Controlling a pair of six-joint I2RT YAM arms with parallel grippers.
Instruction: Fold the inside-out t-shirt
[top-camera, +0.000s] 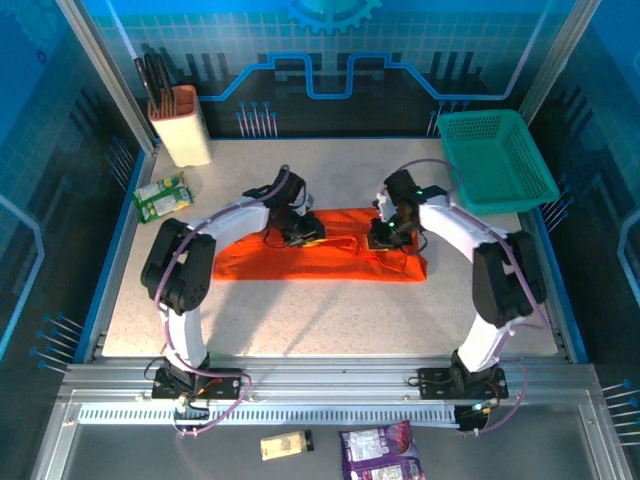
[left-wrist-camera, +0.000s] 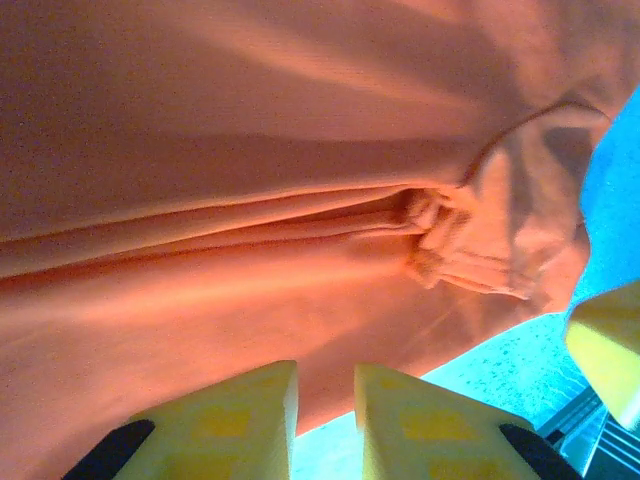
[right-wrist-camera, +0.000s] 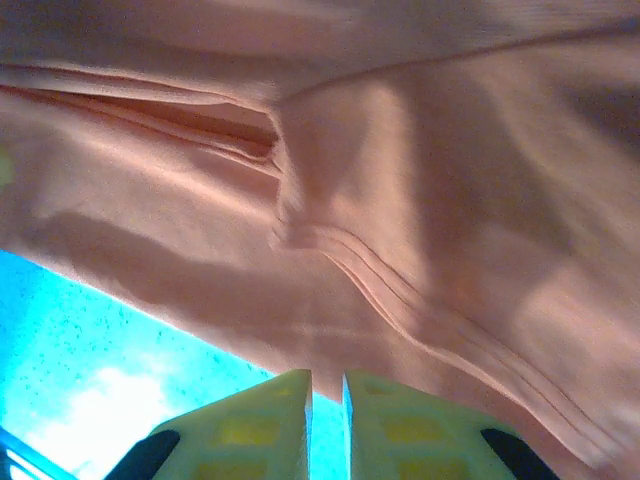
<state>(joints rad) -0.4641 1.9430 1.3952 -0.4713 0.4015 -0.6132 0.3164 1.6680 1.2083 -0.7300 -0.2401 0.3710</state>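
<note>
The inside-out t-shirt (top-camera: 320, 257) lies on the table as a long orange-red strip, creased along its length. My left gripper (top-camera: 300, 232) hovers over it near the middle, and my right gripper (top-camera: 385, 235) is over it right of the middle. In the left wrist view, the yellow fingers of the left gripper (left-wrist-camera: 327, 385) stand a small gap apart above the shirt, with nothing between them. In the right wrist view, the right gripper (right-wrist-camera: 327, 390) shows a narrow slit with bare table behind it.
A teal mesh basket (top-camera: 495, 160) stands at the back right. A beige holder with dark handles (top-camera: 180, 125) is at the back left, with green packets (top-camera: 163, 195) beside it. The speckled table (top-camera: 330, 320) runs from the shirt to the front rail.
</note>
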